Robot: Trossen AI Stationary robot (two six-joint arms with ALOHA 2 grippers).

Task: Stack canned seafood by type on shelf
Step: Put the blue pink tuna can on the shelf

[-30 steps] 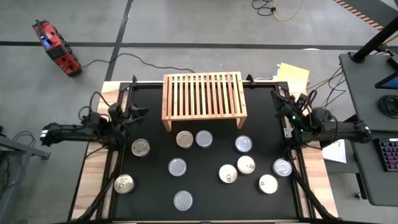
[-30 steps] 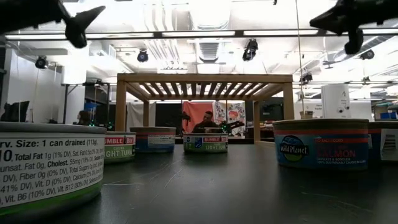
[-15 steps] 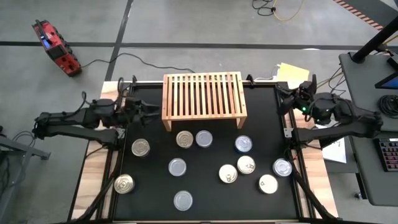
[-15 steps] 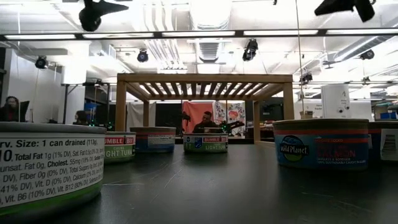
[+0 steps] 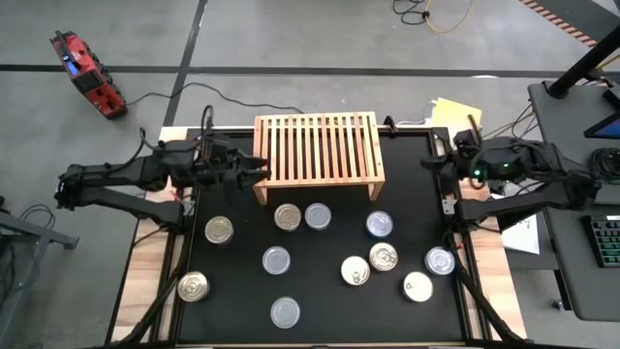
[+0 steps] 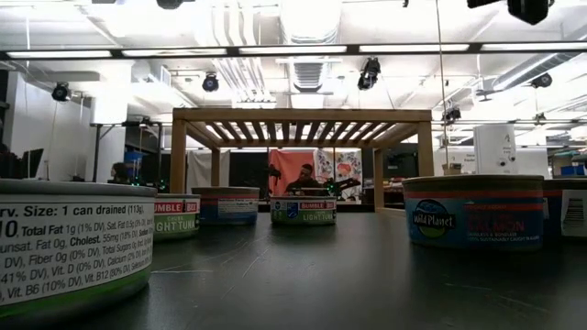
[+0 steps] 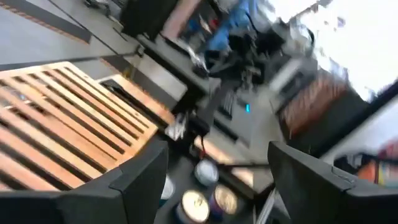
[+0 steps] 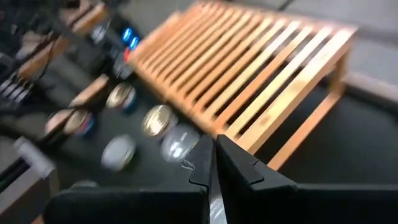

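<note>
Lower left of the low view, the nearest short round tin is cut off, its label reading "1 can drained". Centre right, a blue-and-red "Wild Planet" salmon tin. Farther back, "Bumble Bee" light tuna tins in front of the light-wood slatted shelf. The left gripper is spread empty at the shelf's left end; the right gripper is clenched.

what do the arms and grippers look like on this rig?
Both arms are dark, near-black, jointed links with loose black cables running along them. The left gripper has two broad, flat, matte black fingers. The right gripper has angular black fingers; a small green light glows near its wrist.
</note>
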